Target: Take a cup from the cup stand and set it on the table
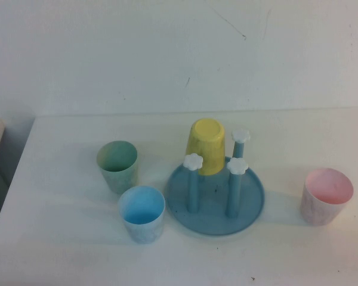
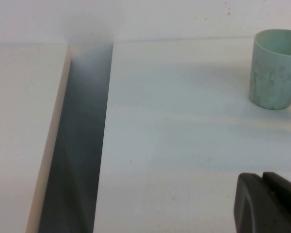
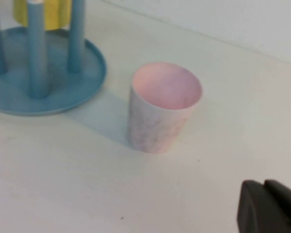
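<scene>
**Desk:** Where does the pink cup [image 1: 327, 195] stand?

**Photographer:** Upright, mouth up, on the white table [image 1: 65, 250], to the right of the blue cup stand [image 1: 216, 202] and clear of its rim. Nothing touches it.

**Desk:** And the stand?

**Photographer:** A yellow cup [image 1: 206, 146] sits upside down on a rear peg; three white flower caps [image 1: 193, 161] top bare pegs. A green cup [image 1: 117, 166] and a light blue cup [image 1: 142, 213] stand upright to its left, close together.

**Desk:** The grippers?

**Photographer:** Neither appears from the high camera. The right gripper [image 3: 269, 206] shows only as a dark corner near the pink cup; the left gripper [image 2: 267, 203] likewise, by the table's left edge, the green cup beyond. Both are closed.
</scene>
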Motion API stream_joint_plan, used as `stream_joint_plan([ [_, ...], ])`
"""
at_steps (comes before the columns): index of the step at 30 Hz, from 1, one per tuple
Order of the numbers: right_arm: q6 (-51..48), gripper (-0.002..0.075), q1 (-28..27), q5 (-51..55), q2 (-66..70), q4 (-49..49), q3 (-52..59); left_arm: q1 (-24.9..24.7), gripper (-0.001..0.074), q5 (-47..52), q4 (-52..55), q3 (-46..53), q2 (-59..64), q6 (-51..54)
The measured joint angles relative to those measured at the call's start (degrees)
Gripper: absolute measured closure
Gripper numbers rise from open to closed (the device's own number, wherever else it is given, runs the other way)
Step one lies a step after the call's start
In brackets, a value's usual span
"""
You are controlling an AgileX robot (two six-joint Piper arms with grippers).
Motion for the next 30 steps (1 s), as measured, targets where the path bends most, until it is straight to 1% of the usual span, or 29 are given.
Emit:
stream_joint_plan([
  [4,3.21,0.0727,-4.18,-2.76,-4.9,-4.13,4.14,0.0,0.0736,0.0,0.0,0.0,0.0,0.0],
  [8,3.39,0.0727,-9.53,-3.15,-10.55,-4.97,7.5,0.0,0.0736,0.0,0.0,0.0,0.0,0.13],
  [11,3.52,0.0727,-12.05,-3.24,-14.62,-5.29,9.84,0.0,0.0736,0.0,0.0,0.0,0.0,0.21],
  [13,3.75,0.0727,-12.66,-2.98,-17.11,-5.39,10.67,0.0,0.0736,0.0,0.0,0.0,0.0,0.21],
  [18,5.59,0.0727,-13.16,2.54,-18.62,-6.45,10.75,0.0,0.0736,0.02,0.0,0.0,0.0,0.21],
  [30,8.26,0.0727,-13.16,2.69,-18.74,-6.78,10.75,0.0,0.0736,0.02,0.0,0.0,0.0,0.21],
])
